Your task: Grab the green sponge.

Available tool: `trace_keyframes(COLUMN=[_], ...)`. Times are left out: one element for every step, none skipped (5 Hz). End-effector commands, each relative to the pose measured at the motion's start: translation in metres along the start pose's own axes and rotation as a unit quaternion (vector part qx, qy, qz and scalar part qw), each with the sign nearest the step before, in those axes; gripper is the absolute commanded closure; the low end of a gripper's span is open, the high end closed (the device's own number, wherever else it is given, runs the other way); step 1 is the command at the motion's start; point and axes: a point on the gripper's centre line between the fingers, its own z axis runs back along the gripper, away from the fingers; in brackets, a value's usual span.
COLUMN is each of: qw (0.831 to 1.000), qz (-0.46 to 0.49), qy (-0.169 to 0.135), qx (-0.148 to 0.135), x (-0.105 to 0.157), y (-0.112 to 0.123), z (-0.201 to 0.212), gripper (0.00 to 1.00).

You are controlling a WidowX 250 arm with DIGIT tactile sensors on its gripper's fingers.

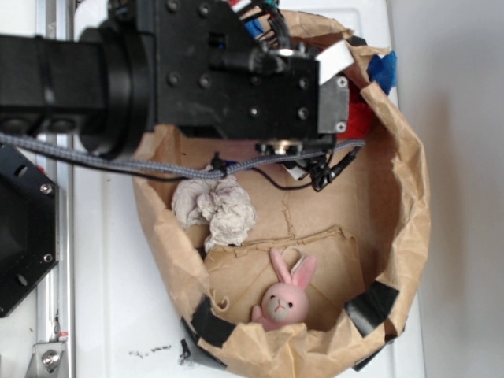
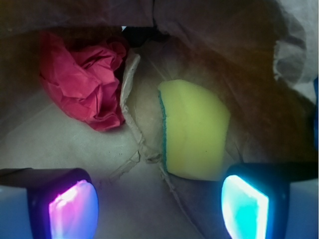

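the brown paper bag (image 1: 409,197), rolled down at the rim and patched with black tape, is the landmark here, sitting on a white surface (image 1: 110,315). the black robot arm (image 1: 157,71) reaches in over the bag's far rim, and its body hides much of that end. inside the bag, by the left wall, lies an off-white crumpled cloth wad (image 1: 216,206). toward the bag's near rim a pink toy bunny (image 1: 285,295) sits against the paper wall.

in the wrist view, the green sponge (image 2: 197,132) lies on the bag's floor, yellow foam up, its thin green layer along the left edge. a red paper wad (image 2: 84,84) lies apart from it, to the left, by the bag's wall. the gripper (image 2: 159,206) is spread wide with nothing between its lit pads (image 2: 244,206); the right pad sits just at the sponge's lower corner.
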Motion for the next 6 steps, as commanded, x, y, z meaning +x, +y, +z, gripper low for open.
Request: trace_keyframes(qw=[1.0, 0.999, 0.998, 0.998, 0.998, 0.998], qz=[0.016, 0.015, 0.023, 0.029, 0.036, 0.04], qy=[-0.018, -0.021, -0.017, -0.014, -0.012, -0.015], qx=[-0.01, -0.04, -0.055, -0.058, -0.059, -0.051], x=[0.011, 0.006, 0.006, 0.006, 0.005, 0.004], y=[0.008, 0.004, -0.002, -0.006, -0.012, -0.023], z=[0.012, 0.023, 0.03, 0.034, 0.037, 0.036], gripper=[0.0, 0.0, 0.0, 0.0, 0.0, 0.0])
